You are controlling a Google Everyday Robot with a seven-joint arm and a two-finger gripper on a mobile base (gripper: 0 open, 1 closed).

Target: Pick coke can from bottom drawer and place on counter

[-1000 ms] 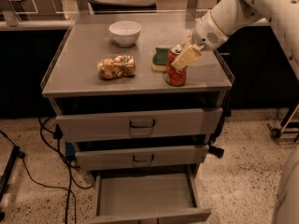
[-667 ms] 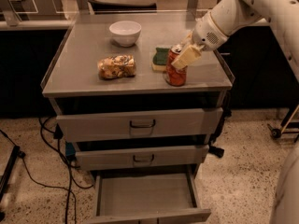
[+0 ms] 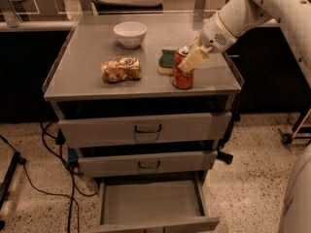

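Observation:
The coke can (image 3: pixel 181 77) stands upright on the counter (image 3: pixel 87 57), near its front right edge. My gripper (image 3: pixel 187 63) comes in from the upper right on the white arm and sits at the can's top and right side, touching it. The bottom drawer (image 3: pixel 150 203) is pulled open at the foot of the cabinet, and its grey floor is bare.
On the counter are a white bowl (image 3: pixel 130 34) at the back, a crumpled snack bag (image 3: pixel 121 69) at the middle left, and a green sponge (image 3: pixel 167 59) just behind the can. Two shut drawer fronts (image 3: pixel 146 129) sit above the open drawer. Cables (image 3: pixel 53 178) lie on the floor at the left.

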